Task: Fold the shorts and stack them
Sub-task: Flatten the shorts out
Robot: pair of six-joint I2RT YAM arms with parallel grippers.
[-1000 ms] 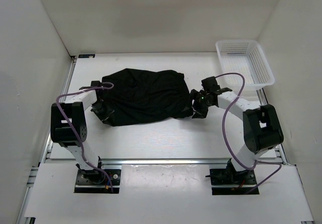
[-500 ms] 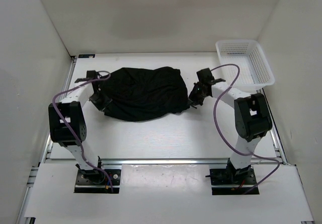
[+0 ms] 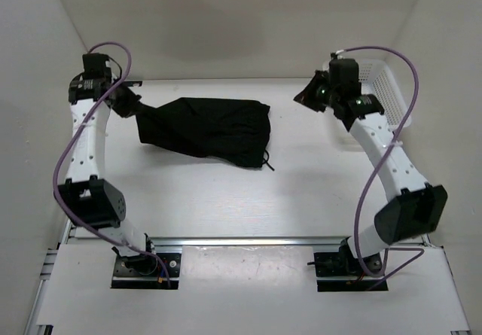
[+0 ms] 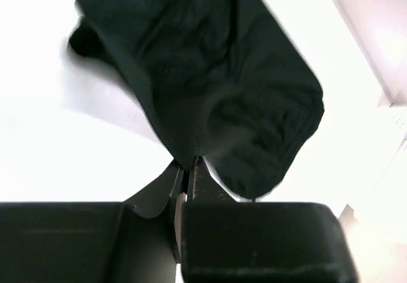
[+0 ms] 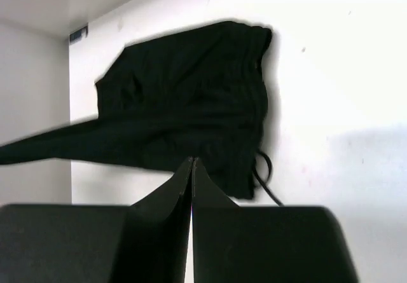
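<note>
1. Left pincer [image 3: 135,111]: the jaws are clamped on the left end of the shorts [image 3: 207,128]. In the left wrist view the two fingertips [image 4: 198,168] meet on a pinched fold of black fabric, and the shorts [image 4: 210,86] spread out from that fold.

2. Right pincer [image 3: 303,99]: the jaws are pressed together with nothing between them. In the right wrist view the fingers [image 5: 181,184] form a single closed wedge, apart from the shorts [image 5: 184,111] seen beyond them.

3. Shorts: located on the far centre of the tabletop [image 3: 226,199], between the two pincers. The left end tapers to a point at the left pincer. The right end is broad and lies well apart from the right pincer. The fabric is creased and bunched, not laid flat.

4. Drawstring [image 3: 266,162]: a thin black cord extends from the near right corner of the shorts onto the bare tabletop. The right wrist view shows it as a small loop [image 5: 266,168] at the same corner.

5. Left arm [image 3: 81,147]: raised along the left wall.

6. Right arm [image 3: 392,154]: raised in front of the white mesh basket [image 3: 395,94], which stands at the far right corner and is partly hidden by it
</note>
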